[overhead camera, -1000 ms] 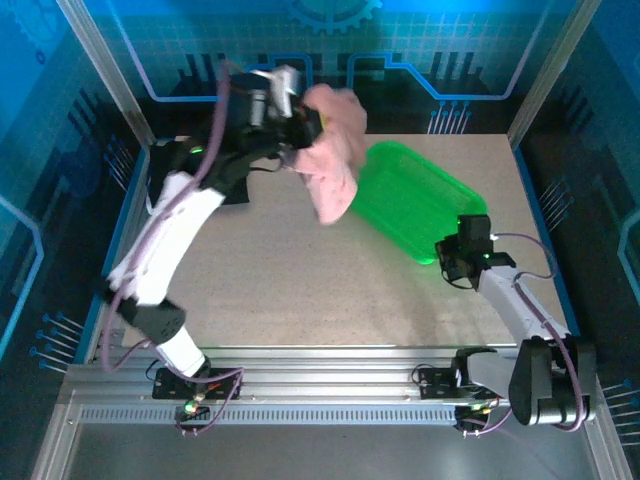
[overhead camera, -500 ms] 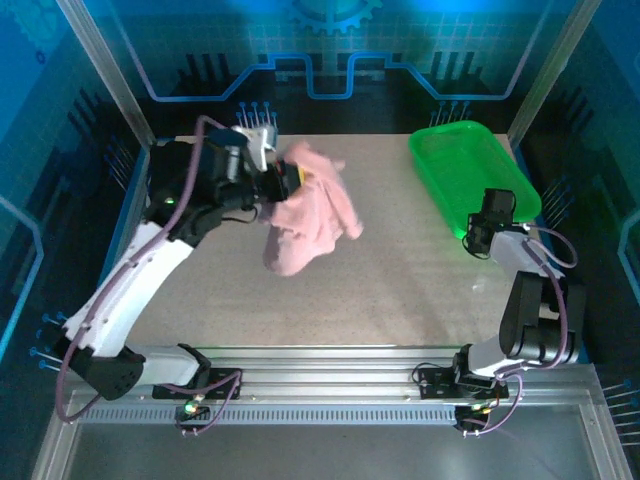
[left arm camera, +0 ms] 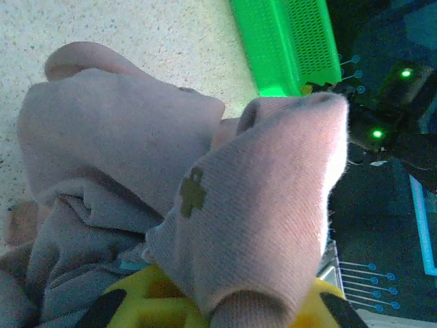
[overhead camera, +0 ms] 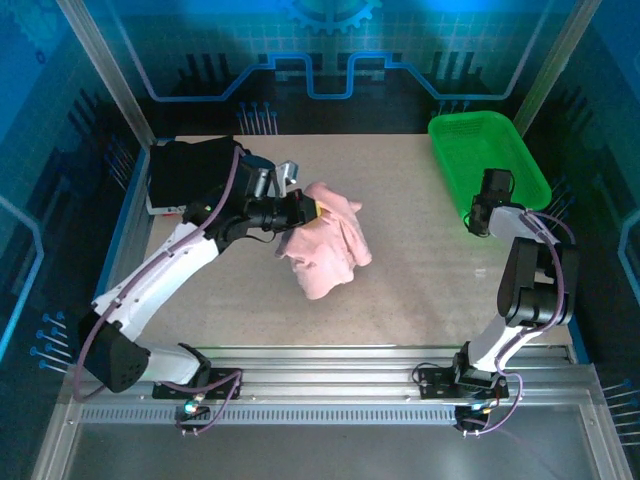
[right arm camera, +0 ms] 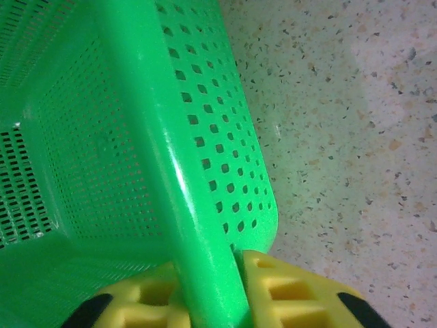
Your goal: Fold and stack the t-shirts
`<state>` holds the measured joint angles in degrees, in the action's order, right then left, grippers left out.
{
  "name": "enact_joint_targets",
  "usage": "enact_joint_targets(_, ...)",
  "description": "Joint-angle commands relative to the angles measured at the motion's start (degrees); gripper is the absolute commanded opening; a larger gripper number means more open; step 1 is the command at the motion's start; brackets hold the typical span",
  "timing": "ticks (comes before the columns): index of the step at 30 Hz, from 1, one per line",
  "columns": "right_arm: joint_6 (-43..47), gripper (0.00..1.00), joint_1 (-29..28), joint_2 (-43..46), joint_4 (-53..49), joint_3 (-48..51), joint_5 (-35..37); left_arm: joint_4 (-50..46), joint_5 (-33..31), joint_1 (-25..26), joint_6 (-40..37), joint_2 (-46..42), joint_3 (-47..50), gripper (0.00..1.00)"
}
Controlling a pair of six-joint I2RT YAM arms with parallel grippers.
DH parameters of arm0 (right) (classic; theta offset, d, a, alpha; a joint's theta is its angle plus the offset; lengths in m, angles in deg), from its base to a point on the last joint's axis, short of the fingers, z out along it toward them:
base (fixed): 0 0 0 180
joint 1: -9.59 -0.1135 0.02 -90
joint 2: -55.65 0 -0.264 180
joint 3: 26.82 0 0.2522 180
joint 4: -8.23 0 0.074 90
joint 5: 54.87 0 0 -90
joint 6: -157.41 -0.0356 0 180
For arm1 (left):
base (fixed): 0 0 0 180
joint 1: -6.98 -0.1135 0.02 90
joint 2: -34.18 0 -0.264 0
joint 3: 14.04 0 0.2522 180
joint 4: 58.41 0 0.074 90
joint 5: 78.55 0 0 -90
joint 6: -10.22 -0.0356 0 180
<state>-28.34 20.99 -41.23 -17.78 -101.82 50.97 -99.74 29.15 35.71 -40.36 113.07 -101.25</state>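
Observation:
The dusty-pink t-shirt (overhead camera: 325,250) hangs crumpled in the air over the middle of the table. Its upper edge is bunched between the yellow fingers of my left gripper (overhead camera: 305,210), which is shut on it. In the left wrist view the pink cloth (left arm camera: 259,205), with a small brown print mark, drapes over the left gripper (left arm camera: 225,304) and hides its fingertips. The black folded t-shirt (overhead camera: 190,170) rests at the back left corner, beside the left arm. My right gripper (overhead camera: 487,207) is at the back right.
The green mesh basket (overhead camera: 490,150) stands in the back right corner. Its near rim (right arm camera: 198,225) sits between the yellow fingers of my right gripper (right arm camera: 212,294). Speckled table (right arm camera: 341,102) spreads bare in front of the pink shirt. Frame posts line the table's edges.
The left arm swung the pink t-shirt lower in the air, over the middle of the table. The right arm carried the basket from the table's middle right into the back right corner.

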Motion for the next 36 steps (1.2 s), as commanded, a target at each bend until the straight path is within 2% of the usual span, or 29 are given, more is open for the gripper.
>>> enact_joint_targets(1, 0.8, 0.6, 1.0, -0.5, 1.4, 0.8, -3.4, 3.3, 4.1, -3.5, 3.0, 3.8, 2.0, 0.58)
enact_joint_targets(2, 2.9, 0.69, 1.1, -0.1, 1.5, 0.5, -5.0, 2.6, 3.2, -4.5, 2.5, 4.6, 2.1, 0.66)
enact_joint_targets(4, 11.0, 0.82, 0.8, 1.1, 0.6, -1.5, -8.8, 1.3, 1.7, -8.0, 2.9, 5.4, 2.5, 0.74)
enact_joint_targets(5, 14.5, 0.86, 0.6, 1.7, -1.2, -2.7, -10.6, 1.0, 1.2, -9.8, 3.3, 5.2, 2.9, 0.77)
enact_joint_targets(6, 18.2, 0.89, 0.3, 2.8, -3.3, -3.9, -12.6, 0.9, 0.5, -11.8, 3.7, 4.6, 3.4, 0.86)
enact_joint_targets(8, 24.0, 1.0, -0.9, 6.0, -5.2, -3.7, -14.9, -0.4, -0.6, -14.8, 2.9, 3.1, 4.1, 0.88)
enact_joint_targets(11, 31.4, 1.0, -2.9, 11.1, -7.8, -2.0, -19.4, -3.5, -1.6, -17.4, 1.0, 0.4, 6.1, 0.88)
enact_joint_targets(15, 42.3, 1.0, -8.0, 18.4, -14.8, 0.7, -25.5, -5.7, 0.3, -17.7, 0.5, -4.8, 13.7, 0.89)
enact_joint_targets(18, 52.2, 1.0, -15.9, 23.4, -20.4, 3.0, -26.9, -6.8, 0.1, -18.0, 1.4, -9.2, 20.7, 0.88)
enact_joint_targets(21, 62.3, 0.97, -25.5, 25.3, -23.8, 6.2, -28.4, -4.9, 2.5, -18.0, 3.8, -11.5, 27.8, 0.87)
enact_joint_targets(26, 69.6, 0.91, -36.4, 22.5, -22.7, 13.3, -26.3, 1.6, 3.1, -18.0, 4.1, -9.6, 33.6, 0.8)
enact_joint_targets(31, 71.6, 0.85, -40.5, 16.8, -16.8, 15.1, -25.2, 7.9, 3.8, -18.0, 2.9, -4.8, 34.3, 0.75)
enact_joint_targets(36, 72.2, 0.79, -42.0, 8.6, -13.0, 13.7, -23.0, 14.7, 4.3, -17.6, 3.5, 0.0, 34.7, 0.72)
